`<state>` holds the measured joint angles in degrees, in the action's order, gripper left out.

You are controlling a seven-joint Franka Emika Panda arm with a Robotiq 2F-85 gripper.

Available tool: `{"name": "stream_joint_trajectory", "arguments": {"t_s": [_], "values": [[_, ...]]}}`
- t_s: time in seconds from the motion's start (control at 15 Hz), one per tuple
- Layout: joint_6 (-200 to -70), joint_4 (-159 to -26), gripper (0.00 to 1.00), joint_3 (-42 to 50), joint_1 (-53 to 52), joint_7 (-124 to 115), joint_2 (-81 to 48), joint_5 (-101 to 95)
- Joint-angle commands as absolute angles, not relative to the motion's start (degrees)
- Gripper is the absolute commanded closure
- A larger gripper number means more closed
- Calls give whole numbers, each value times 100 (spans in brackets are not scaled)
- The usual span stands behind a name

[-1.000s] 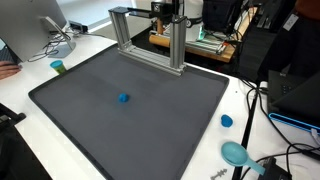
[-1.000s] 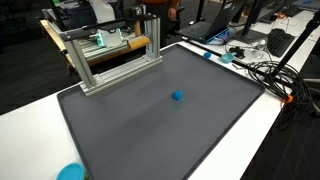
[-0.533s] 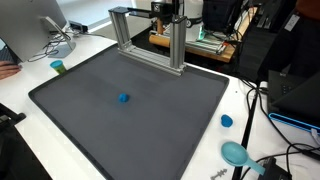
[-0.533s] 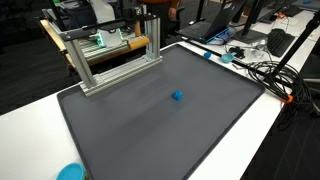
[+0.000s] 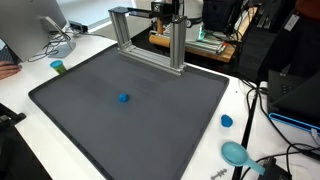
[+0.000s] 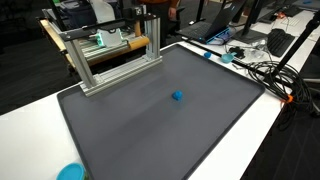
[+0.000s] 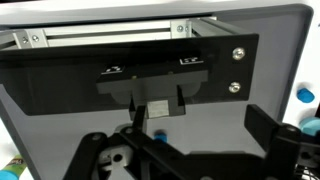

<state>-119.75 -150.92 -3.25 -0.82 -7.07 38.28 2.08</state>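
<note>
A small blue block [image 5: 124,98] lies near the middle of a dark grey mat [image 5: 90,120] in both exterior views [image 6: 177,96]. In the wrist view the block [image 7: 158,137] shows from high above, just inside the left finger. My gripper [image 7: 190,150] appears only in the wrist view. Its dark fingers stand wide apart with nothing between them. It hangs well above the mat and touches nothing. Most of the arm is out of sight in both exterior views.
An aluminium frame [image 5: 150,35] stands at the mat's far edge [image 6: 110,55]. A blue cap [image 5: 226,121], a teal scoop [image 5: 235,153] and a small blue-topped cylinder [image 5: 58,67] sit on the white table. Cables [image 6: 265,70] lie along one side.
</note>
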Motion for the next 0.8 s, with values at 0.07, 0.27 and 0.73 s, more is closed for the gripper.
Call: {"name": "stream_joint_trajectory", "arguments": {"t_s": [0.07, 0.27, 0.73], "values": [[-12138, -14963, 0, -216, 14, -550, 3548, 97], [-12133, -14958, 0, -149, 1, -418, 3618, 109], [-12155, -14988, 0, -181, 2, -475, 3588, 131]]}}
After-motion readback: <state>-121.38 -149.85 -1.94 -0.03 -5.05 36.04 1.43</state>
